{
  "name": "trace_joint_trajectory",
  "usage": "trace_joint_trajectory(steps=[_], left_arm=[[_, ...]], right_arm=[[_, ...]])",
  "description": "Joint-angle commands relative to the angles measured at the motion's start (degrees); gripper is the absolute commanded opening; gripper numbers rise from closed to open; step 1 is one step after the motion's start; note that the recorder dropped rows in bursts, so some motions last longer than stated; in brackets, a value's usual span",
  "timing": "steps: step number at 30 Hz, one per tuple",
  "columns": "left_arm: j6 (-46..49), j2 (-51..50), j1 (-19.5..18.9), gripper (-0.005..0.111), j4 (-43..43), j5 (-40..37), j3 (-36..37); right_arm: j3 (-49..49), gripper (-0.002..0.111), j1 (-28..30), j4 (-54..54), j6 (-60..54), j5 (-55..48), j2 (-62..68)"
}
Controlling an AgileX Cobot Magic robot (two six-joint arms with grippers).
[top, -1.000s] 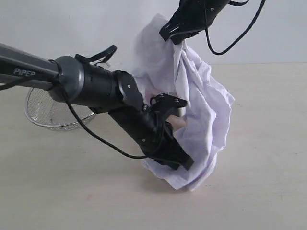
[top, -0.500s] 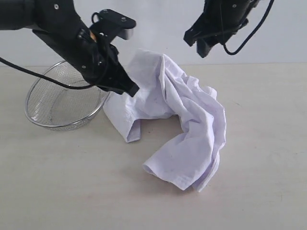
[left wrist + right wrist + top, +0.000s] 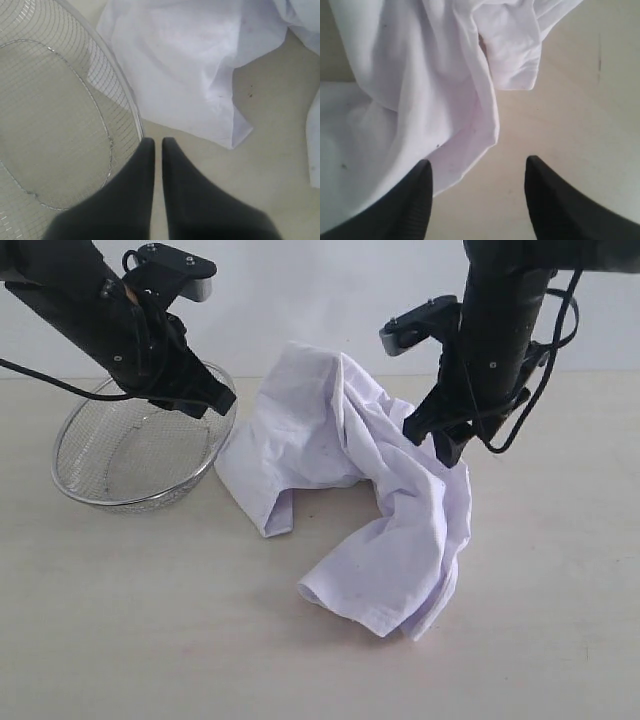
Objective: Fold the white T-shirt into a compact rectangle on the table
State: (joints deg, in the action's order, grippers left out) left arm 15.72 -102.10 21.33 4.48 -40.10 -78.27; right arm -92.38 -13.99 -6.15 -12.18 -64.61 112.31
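Note:
The white T-shirt (image 3: 345,455) lies crumpled in a loose heap on the table (image 3: 150,620), with one fold trailing toward the front. My left gripper (image 3: 222,403) hangs shut and holds nothing, just left of the shirt and over the basket's rim. The left wrist view shows its fingertips (image 3: 157,142) pressed together above bare table, the shirt (image 3: 185,65) beyond them. My right gripper (image 3: 437,443) stands open at the shirt's right edge. In the right wrist view its jaws (image 3: 480,167) are wide apart, with the shirt's hem (image 3: 465,150) beside one finger and nothing between them.
A round silver wire-mesh basket (image 3: 125,455) stands at the back left, touching the shirt's left edge; its rim (image 3: 131,105) runs close to my left fingertips. Black cables hang from both arms. A pale wall closes the back.
The shirt has dropped from the air onto the table. My left gripper let it go and swung up and left to the basket. My right gripper opened and came down beside the shirt.

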Motion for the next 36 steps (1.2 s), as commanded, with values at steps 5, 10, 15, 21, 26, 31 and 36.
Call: trace_joint_trajectory(steps=[5,10,15,21,26,31,36], left_arm=[[-0.27,0.51,-0.1,0.005,0.32,-0.52,-0.11],[-0.27,0.51,-0.1,0.005,0.46,-0.99,-0.11],[-0.27,0.51,-0.1,0.005,0.46,-1.87,-0.11],[-0.27,0.51,-0.25,0.005,0.35,-0.35,-0.11],[-0.27,0.69,-1.27,0.005,0.05,-0.71,-0.22],[-0.27,2.55,-4.93,0.005,0.05,-2.23,-0.22],[-0.27,6.03,-9.54,0.005,0.19,-2.67,-0.22]], right_arm=[[3.68,0.049,0.98,0.42,0.04,9.81,2.62],[3.68,0.032,6.01,11.22,-6.42,11.71,6.36],[3.68,0.0,8.3,14.8,-9.37,12.75,8.62],[3.68,0.0,15.56,36.59,-27.87,2.61,1.29],[3.68,0.0,13.87,52.54,-37.04,-3.72,-4.27],[3.68,0.0,7.38,54.01,-39.13,-5.35,-6.45],[3.68,0.0,-2.83,54.39,-43.96,-5.35,-5.83]])
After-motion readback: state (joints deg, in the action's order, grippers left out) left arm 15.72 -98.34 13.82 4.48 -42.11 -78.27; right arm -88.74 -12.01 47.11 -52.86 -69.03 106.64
